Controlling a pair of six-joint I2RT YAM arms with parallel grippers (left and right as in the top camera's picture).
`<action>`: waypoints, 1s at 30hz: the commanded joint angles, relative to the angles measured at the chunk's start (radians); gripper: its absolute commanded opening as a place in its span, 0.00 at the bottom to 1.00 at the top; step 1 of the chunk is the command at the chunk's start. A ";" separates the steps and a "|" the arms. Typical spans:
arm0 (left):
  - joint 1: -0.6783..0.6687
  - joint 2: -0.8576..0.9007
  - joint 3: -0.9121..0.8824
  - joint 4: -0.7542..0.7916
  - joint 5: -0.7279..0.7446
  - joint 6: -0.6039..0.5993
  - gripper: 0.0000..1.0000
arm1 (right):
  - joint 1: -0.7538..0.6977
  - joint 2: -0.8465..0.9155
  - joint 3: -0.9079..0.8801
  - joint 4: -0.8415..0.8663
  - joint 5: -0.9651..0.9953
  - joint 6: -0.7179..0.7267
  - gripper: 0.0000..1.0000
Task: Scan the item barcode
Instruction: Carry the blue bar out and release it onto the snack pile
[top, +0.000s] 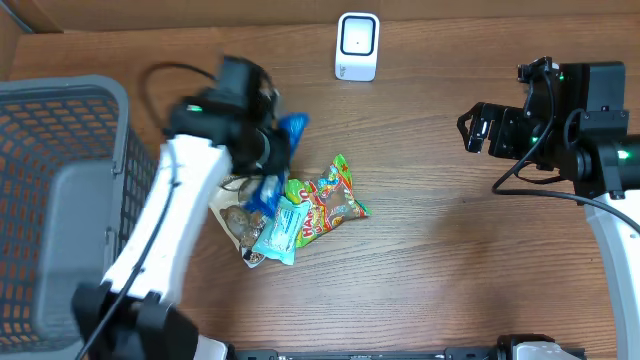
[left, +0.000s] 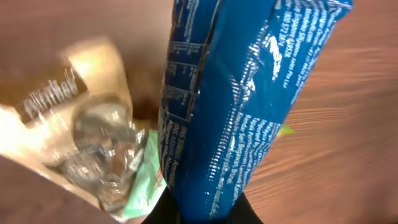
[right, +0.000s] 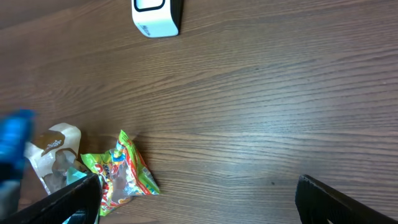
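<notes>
My left gripper (top: 262, 152) is shut on the bottom end of a blue snack bag (top: 292, 128), which hangs above the pile of snacks. In the left wrist view the blue bag (left: 236, 93) fills the middle, covered in white print, pinched between the dark fingers of my left gripper (left: 202, 218). No barcode can be made out on the side that shows. The white scanner (top: 357, 45) stands at the back of the table, also visible as the scanner (right: 155, 15) in the right wrist view. My right gripper (top: 478, 128) hovers open at the right, its jaws (right: 199, 199) wide over bare wood.
On the table lie a green gummy bag (top: 335, 200), a teal packet (top: 280, 230) and a beige bag with a clear window (top: 235, 215). A grey mesh basket (top: 120, 110) fills the left side. The table is brown wood.
</notes>
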 joint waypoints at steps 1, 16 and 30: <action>-0.028 0.037 -0.074 0.036 -0.127 -0.128 0.04 | 0.000 -0.004 0.001 0.007 -0.006 0.003 1.00; -0.024 0.061 0.082 -0.082 -0.138 -0.111 0.66 | 0.000 -0.004 0.001 0.013 -0.006 0.003 1.00; -0.024 -0.204 -0.014 -0.315 -0.270 -0.192 0.64 | 0.000 -0.004 0.001 0.021 -0.006 0.003 1.00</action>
